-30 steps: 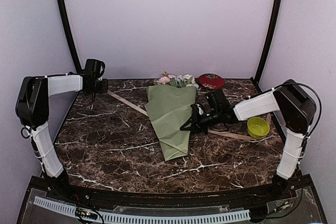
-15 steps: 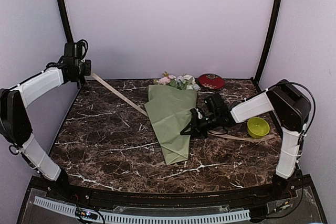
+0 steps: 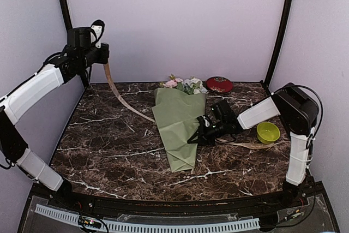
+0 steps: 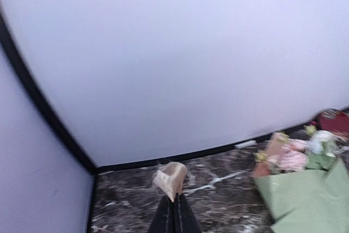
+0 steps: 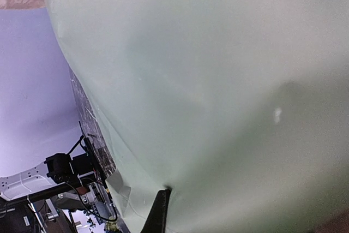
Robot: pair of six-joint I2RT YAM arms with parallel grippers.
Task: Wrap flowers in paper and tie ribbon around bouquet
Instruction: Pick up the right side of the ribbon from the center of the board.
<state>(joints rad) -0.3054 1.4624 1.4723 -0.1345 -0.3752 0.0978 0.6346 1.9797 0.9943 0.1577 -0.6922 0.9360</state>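
**High-held ribbon (image 3: 121,101) slopes up leftward from bouquet (image 3: 177,121)**

The left gripper (image 3: 104,57), clamped shut on the ribbon end, hangs high at back-left. The bouquet lies mid-table (image 3: 109,145), flowers (image 3: 182,83) toward the back wall. The right gripper (image 3: 197,133), nearer, pinches its right edge. Above it, open room.

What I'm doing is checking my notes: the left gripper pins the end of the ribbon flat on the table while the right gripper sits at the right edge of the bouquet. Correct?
Not quite. The left gripper holds the end of the ribbon high above the table, not flat on it; the top view shows this. The right gripper does sit at the right edge of the bouquet.
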